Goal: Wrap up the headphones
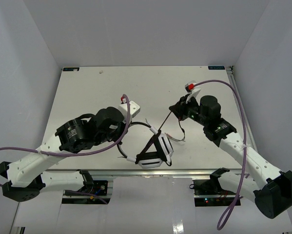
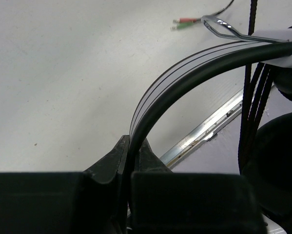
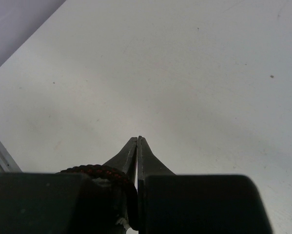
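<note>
Above the front part of the white table (image 1: 87, 92), about midway between the 2 arms, hang the headphones (image 1: 155, 152). Their 2 round white-and-black ear cups (image 1: 161, 146) are bunched close together. A thin black headband (image 2: 184, 78) with a pale striped inner face arches away to the left. The long dark braided cord (image 1: 164, 124) runs off to the right. Seen from the left wrist, several strands of it pass side by side by the band's end, next to a black ear pad (image 2: 277, 165). Its 2 small plugs (image 2: 184, 22), 1 green and 1 red, lie on the table beyond a bright metal slider (image 2: 223, 25).

From the left the left arm reaches in. The left gripper (image 2: 131, 153) is clamped on the headband, which rises out from between its fingers. The right arm comes in from the right with its elbow bent. The right gripper (image 3: 137, 146) has its fingers pressed tight together with the cord looped over the base of 1 finger and pinched. From there the cord stretches taut in a straight line down to the ear cups.

Thick purple cables (image 1: 243, 122) loop along both arms, and an aluminium rail (image 2: 204, 136) edges the table front below the headphones.
</note>
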`<state>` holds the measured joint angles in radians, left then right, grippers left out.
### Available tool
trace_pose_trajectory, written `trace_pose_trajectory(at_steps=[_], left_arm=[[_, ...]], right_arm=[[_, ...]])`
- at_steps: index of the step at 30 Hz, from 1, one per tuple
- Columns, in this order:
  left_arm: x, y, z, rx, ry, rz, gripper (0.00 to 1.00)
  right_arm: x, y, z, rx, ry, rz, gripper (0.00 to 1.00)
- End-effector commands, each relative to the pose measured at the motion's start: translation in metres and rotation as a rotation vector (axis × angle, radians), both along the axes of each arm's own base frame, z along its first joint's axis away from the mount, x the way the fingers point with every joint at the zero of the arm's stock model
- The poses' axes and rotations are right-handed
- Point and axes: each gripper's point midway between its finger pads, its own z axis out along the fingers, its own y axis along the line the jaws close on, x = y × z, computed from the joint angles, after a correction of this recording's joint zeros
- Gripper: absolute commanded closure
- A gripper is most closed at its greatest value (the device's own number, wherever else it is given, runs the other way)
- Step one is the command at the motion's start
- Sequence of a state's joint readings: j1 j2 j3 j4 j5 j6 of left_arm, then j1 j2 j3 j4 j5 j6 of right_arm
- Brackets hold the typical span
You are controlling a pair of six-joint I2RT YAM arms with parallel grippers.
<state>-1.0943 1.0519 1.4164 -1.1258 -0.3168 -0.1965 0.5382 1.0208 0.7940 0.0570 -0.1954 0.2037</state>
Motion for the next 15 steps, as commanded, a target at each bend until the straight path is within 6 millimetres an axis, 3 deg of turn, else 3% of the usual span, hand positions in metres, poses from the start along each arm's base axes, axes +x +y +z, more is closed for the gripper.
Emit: trace_pose_trajectory(at_steps=[1, 8, 12, 15], left_arm=[[0.008, -0.006, 0.002, 0.014, -0.041, -0.011, 1.0], [0.054, 0.035, -0.023, 0.341, -0.161, 0.304, 1.0], [0.071, 0.032, -0.024, 0.41, -0.219, 0.372, 1.0], [0.081, 0.023, -0.016, 0.379, -0.251, 0.414, 1.0]], right_arm=[[0.003, -0.01, 0.009, -0.029, 0.011, 0.007, 0.92], [-0.03, -0.003, 0.034, 0.026, 0.008, 0.128, 0.92], [-0.059, -0.001, 0.045, 0.067, -0.016, 0.206, 0.92], [-0.072, -0.001, 0.042, 0.077, -0.013, 0.238, 0.92]])
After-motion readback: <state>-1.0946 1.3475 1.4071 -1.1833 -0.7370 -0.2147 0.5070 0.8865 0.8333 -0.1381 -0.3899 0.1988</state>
